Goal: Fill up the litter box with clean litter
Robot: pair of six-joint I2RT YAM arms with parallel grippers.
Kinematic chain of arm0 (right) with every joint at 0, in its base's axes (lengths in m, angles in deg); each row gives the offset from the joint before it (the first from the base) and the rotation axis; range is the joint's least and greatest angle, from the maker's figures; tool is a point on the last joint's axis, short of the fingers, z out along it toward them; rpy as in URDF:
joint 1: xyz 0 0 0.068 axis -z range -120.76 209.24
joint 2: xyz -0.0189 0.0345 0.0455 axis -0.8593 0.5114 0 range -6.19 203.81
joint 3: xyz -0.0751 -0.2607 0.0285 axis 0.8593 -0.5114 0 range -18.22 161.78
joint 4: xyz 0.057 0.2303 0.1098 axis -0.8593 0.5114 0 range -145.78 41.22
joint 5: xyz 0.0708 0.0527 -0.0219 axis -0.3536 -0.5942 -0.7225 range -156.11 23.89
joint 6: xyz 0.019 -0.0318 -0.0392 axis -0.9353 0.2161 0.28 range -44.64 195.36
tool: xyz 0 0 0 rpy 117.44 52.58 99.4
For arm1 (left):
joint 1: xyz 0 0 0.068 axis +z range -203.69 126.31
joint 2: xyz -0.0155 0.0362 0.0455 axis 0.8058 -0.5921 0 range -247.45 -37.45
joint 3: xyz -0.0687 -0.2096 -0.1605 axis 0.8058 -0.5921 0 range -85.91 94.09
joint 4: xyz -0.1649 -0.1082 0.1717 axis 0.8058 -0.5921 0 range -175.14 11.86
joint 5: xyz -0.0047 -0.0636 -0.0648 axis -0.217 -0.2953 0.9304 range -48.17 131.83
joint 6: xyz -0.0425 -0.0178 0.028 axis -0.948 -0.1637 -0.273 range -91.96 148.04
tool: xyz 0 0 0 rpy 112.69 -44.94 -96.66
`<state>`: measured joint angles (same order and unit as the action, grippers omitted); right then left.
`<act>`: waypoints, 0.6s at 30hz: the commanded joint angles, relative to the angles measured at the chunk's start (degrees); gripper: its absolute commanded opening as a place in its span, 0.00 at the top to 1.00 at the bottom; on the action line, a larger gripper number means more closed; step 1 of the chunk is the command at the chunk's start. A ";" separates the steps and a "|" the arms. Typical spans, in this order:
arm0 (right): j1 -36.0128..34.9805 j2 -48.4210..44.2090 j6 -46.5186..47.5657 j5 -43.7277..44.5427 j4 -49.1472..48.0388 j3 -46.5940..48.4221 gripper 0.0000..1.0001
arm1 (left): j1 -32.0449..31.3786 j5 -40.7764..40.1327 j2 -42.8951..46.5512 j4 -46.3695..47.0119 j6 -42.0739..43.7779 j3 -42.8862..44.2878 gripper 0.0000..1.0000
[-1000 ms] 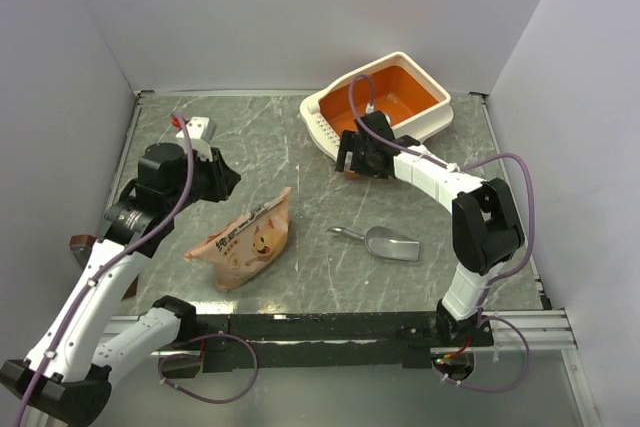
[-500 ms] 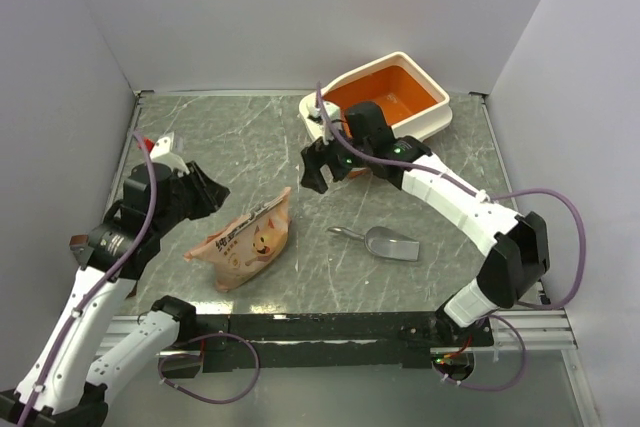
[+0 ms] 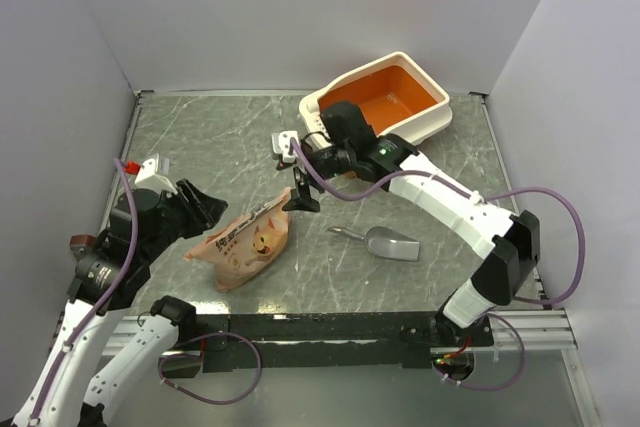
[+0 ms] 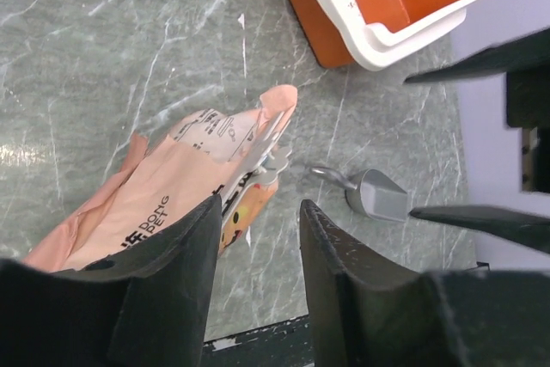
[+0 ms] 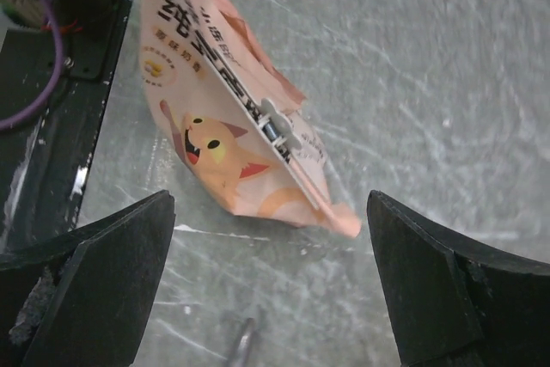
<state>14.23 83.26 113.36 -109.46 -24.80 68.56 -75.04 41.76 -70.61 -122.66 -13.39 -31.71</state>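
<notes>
The litter box (image 3: pixel 395 97), orange inside with a cream rim, stands empty at the back right of the table; in the left wrist view the litter box (image 4: pixel 378 36) is at the top. No clean litter is in view. A pink-orange printed bag (image 3: pixel 245 239) stands upright at centre left. My left gripper (image 3: pixel 205 203) hovers just left of the bag (image 4: pixel 172 186), its jaws (image 4: pixel 258 208) open with nothing between them. My right gripper (image 3: pixel 295 172) hangs over the bag's top corner (image 5: pixel 232 143), wide open (image 5: pixel 271 204) and empty.
A grey metal scoop (image 3: pixel 385 242) lies right of the bag, also seen as the scoop (image 4: pixel 374 195) from the left wrist. White walls enclose the table on three sides. A black rail runs along the near edge (image 3: pixel 330 325).
My right arm has swung left from the litter box to above the bag. The left arm has drawn back and down toward the bag's left end, and its jaws have opened wider.
</notes>
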 commanded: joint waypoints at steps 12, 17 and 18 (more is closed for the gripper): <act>-5.87 15.13 16.06 -5.43 11.04 15.87 0.02 | 0.07 0.25 2.49 0.13 0.82 -0.76 0.42; -6.40 16.99 14.21 -4.81 8.93 15.61 0.05 | 0.07 -0.70 2.76 -0.93 1.35 -0.58 0.41; -6.49 17.07 13.86 -4.90 8.14 15.35 0.05 | 0.07 -1.50 2.93 -0.93 1.44 -0.75 0.41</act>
<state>8.19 100.68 126.65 -113.04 -13.80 81.54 -75.04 41.91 -68.76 -123.53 -13.02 -33.53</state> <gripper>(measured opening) 0.955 0.585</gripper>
